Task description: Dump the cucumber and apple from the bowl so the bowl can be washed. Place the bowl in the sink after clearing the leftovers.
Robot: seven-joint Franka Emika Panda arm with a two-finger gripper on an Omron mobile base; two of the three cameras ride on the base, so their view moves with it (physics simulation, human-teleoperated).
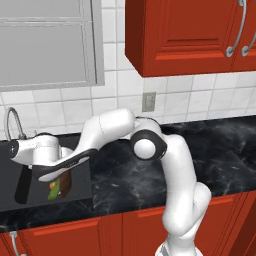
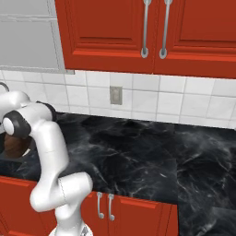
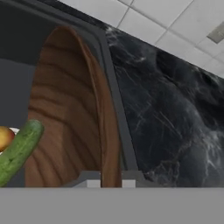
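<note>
gripper (image 3: 111, 180): clamped on rim of wooden bowl (image 3: 70, 113) | bowl: tipped on edge over black sink (image 1: 45, 192) | cucumber (image 3: 18, 149) and apple (image 3: 5, 137): touching, at bowl's lower edge over sink | counter (image 3: 175, 118): beside

- Bowl (image 3: 74, 113): wide, shallow, dark brown wood with streaky grain, tipped steeply on edge over the sink, rim clamped at its upper edge
- Cucumber (image 3: 19, 148): small, elongated, light green, lying slantwise against the tilted bowl's inner face
- Apple (image 3: 5, 138): tiny, round, orange-yellow, touching the cucumber's side
- Sink (image 1: 47, 192): rectangular matte black basin set in the dark marbled counter, directly beneath the bowl
</note>
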